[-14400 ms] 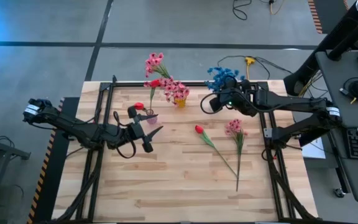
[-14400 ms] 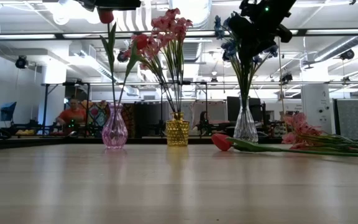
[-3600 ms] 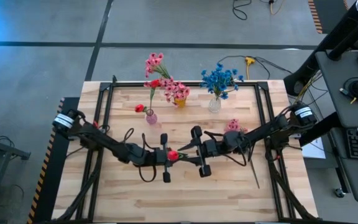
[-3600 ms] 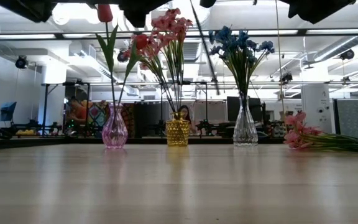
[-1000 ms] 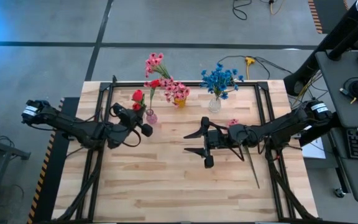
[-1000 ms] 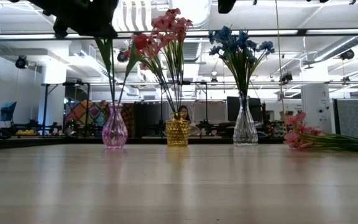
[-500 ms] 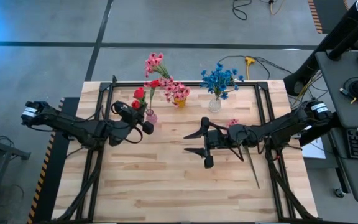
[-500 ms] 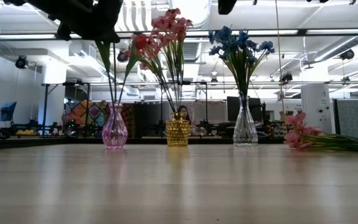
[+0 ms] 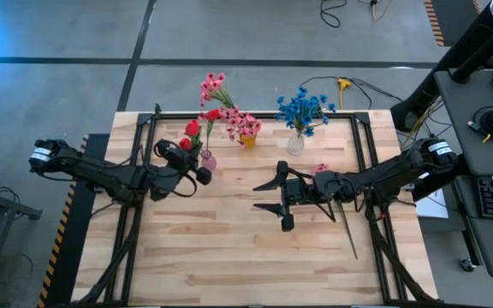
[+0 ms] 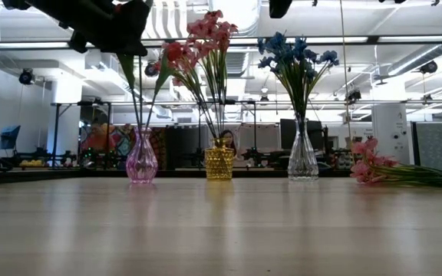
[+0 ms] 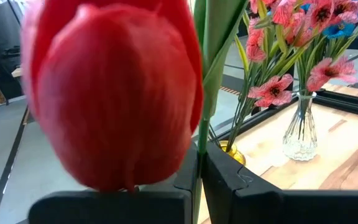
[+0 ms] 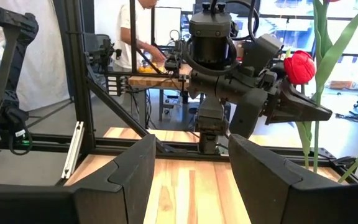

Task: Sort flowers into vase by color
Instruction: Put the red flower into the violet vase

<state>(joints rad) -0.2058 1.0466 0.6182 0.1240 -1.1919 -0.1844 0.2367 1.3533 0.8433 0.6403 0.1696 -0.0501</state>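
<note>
Left hand (image 9: 197,161): held above the pink glass vase (image 9: 207,160) at the back left of the surface (image 9: 229,248); it is closed on the green stem of a red tulip (image 9: 186,144), as seen close up in the left wrist view, where the bud (image 11: 114,93) fills most of the frame just above the dark fingers (image 11: 241,186).

Red tulip in the grip: upright, its bud carried over the vase; from the right wrist view the bud (image 12: 299,66) is seen just beside the left hand (image 12: 303,109). Whether the stem end has entered the vase mouth cannot be told.

Pink glass vase: seen in the low view (image 10: 142,163) with green stems rising out of it; a second red bud (image 9: 193,127) is seen just behind the gripped one.

Yellow vase (image 9: 247,139): at the back middle, holding pink blooms (image 9: 215,85).

Clear vase (image 9: 295,144): to the right of the yellow one, holding the blue blooms (image 9: 302,108).

Right hand (image 9: 268,196): hovering over the middle of the surface, fingers spread wide with nothing between them.

Loose pink flower (image 9: 321,168): lying on the surface by the right arm, its stem (image 9: 347,229) running toward the front; seen in the low view at the right edge (image 10: 367,170).

Person (image 12: 143,31): seen in the room beyond, in the right wrist view.
</note>
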